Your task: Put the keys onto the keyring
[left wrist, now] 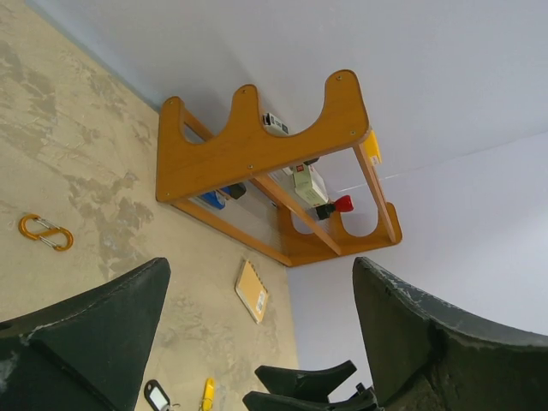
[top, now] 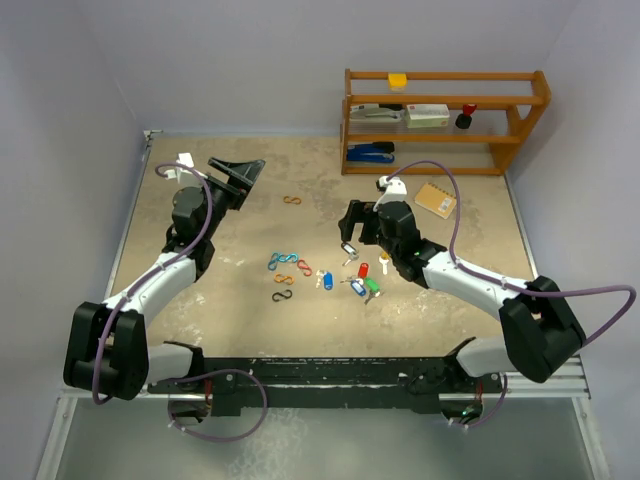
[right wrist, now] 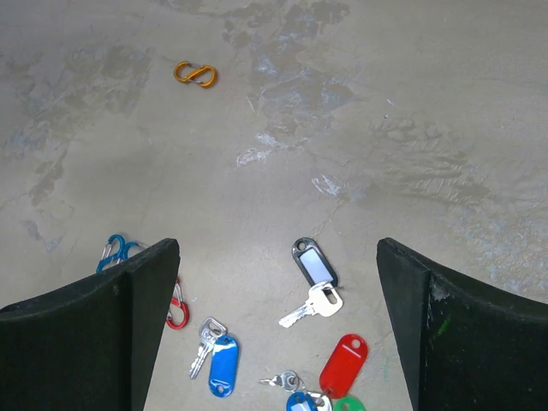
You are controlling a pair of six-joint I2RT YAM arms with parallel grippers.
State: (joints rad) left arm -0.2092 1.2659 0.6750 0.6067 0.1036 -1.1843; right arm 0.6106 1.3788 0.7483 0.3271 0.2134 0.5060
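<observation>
The keys lie loose mid-table: a black-and-white tagged one (top: 348, 250) (right wrist: 314, 261), a red tag (top: 363, 270) (right wrist: 344, 364), blue tags (top: 327, 281) (right wrist: 222, 364), a green tag (top: 372, 286) and a yellow one (top: 384, 264) (left wrist: 207, 392). My right gripper (top: 354, 220) (right wrist: 274, 334) hovers open well above the table near the black-and-white key, touching nothing. My left gripper (top: 238, 178) (left wrist: 257, 342) is raised at the back left, open and empty, facing the shelf. A separate keyring is out of view.
Coloured S-clips lie left of the keys: blue (top: 282, 260), red (top: 304, 267), orange (top: 284, 278), black (top: 282, 296). Another orange one (top: 291, 200) (right wrist: 195, 74) lies farther back. A wooden shelf (top: 445, 120) stands back right, with a small notebook (top: 435, 199) in front of it.
</observation>
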